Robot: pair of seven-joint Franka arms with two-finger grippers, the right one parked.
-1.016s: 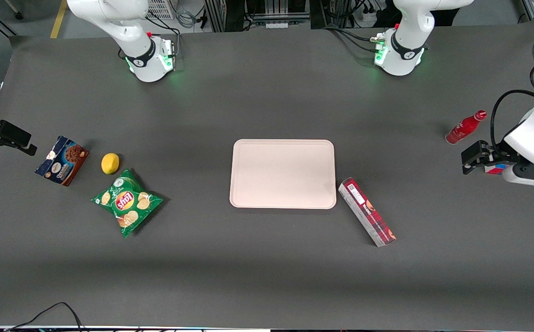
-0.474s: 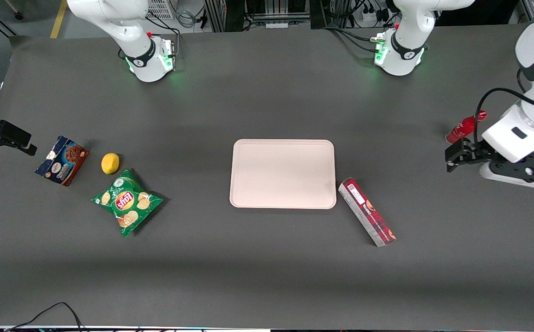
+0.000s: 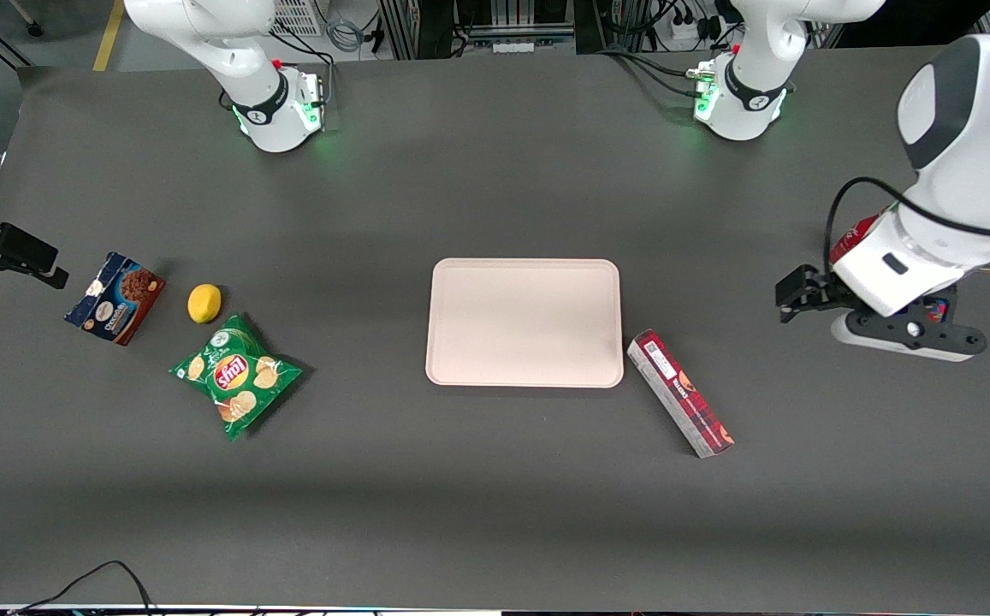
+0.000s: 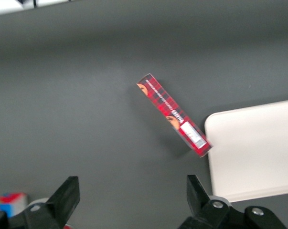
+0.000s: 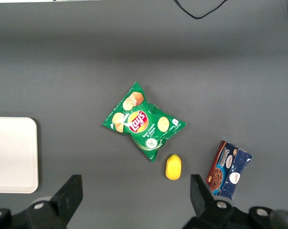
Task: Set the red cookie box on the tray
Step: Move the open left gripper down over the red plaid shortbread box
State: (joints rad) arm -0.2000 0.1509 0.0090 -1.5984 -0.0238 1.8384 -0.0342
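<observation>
The red cookie box [image 3: 680,393] is a long narrow plaid carton lying flat on the table, one end close to the tray's corner on the working arm's side. It also shows in the left wrist view [image 4: 174,115]. The pale pink tray [image 3: 524,322] lies bare at the table's middle; its corner shows in the left wrist view [image 4: 258,152]. My left gripper [image 3: 909,342] hangs above the table toward the working arm's end, well apart from the box. In the wrist view the gripper [image 4: 132,200] is open and empty over bare table.
A red bottle [image 3: 850,235] shows partly under the working arm. A small colourful block [image 4: 7,202] lies by the gripper. Toward the parked arm's end lie a green chips bag [image 3: 236,375], a lemon [image 3: 204,303] and a blue-brown cookie box [image 3: 115,297].
My left arm has swung in from the table's end toward the middle and the red cookie box, and now covers most of the red bottle. Nothing on the table has moved.
</observation>
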